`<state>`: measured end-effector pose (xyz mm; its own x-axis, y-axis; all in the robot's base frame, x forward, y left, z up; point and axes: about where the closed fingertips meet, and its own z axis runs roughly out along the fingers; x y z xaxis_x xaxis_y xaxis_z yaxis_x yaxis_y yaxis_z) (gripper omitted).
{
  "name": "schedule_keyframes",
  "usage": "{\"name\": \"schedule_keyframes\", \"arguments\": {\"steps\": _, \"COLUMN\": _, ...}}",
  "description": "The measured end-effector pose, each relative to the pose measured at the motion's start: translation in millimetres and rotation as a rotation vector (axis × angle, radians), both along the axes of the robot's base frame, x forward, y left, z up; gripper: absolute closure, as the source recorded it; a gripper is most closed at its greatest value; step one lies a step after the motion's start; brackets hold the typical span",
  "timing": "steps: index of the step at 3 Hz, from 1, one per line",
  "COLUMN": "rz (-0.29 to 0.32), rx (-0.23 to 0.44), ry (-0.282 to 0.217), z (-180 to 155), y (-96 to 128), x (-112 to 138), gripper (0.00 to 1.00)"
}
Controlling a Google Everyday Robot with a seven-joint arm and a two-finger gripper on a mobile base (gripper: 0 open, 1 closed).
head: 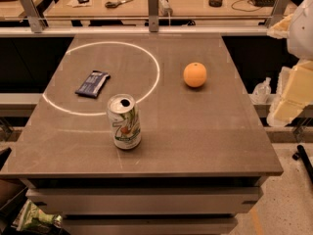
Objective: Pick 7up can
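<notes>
Camera view only. Small white-silver aluminium 7up can (124,122) with green logo: upright, near left on smooth grey rectangular tabletop (205,141), just outside near arc of painted white ring (155,65). Cream-and-white gripper (288,94): far right edge, off the table, well apart from can; open or closed, cannot tell.

Risks, as judged: light can tipped and rolling toward near edge if nudged; round orange fruit (195,75) brushed on approach from right. Flat dark-blue snack wrapper (92,83), left, unlikely to interfere.

Room: metal rail (98,31) beyond, wooden desk (195,1) with scissors (116,4), speckled floor (288,199).
</notes>
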<state>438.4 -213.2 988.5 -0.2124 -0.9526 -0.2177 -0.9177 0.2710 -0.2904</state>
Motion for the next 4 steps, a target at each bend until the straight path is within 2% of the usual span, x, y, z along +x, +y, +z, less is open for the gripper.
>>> {"name": "schedule_keyframes", "arguments": {"steps": 1, "rz": 0.000, "rx": 0.000, "ry": 0.000, "z": 0, "y": 0, "x": 0, "gripper": 0.00}}
{"name": "schedule_keyframes", "arguments": {"steps": 2, "rz": 0.019, "rx": 0.092, "ry": 0.015, "z": -5, "y": 9, "x": 4, "gripper": 0.00}}
{"name": "schedule_keyframes", "arguments": {"steps": 3, "rz": 0.059, "rx": 0.280, "ry": 0.032, "z": -27, "y": 20, "x": 14, "gripper": 0.00}}
{"name": "schedule_keyframes", "arguments": {"steps": 4, "rz": 0.105, "rx": 0.488, "ry": 0.047, "z": -42, "y": 44, "x": 15, "gripper": 0.00}}
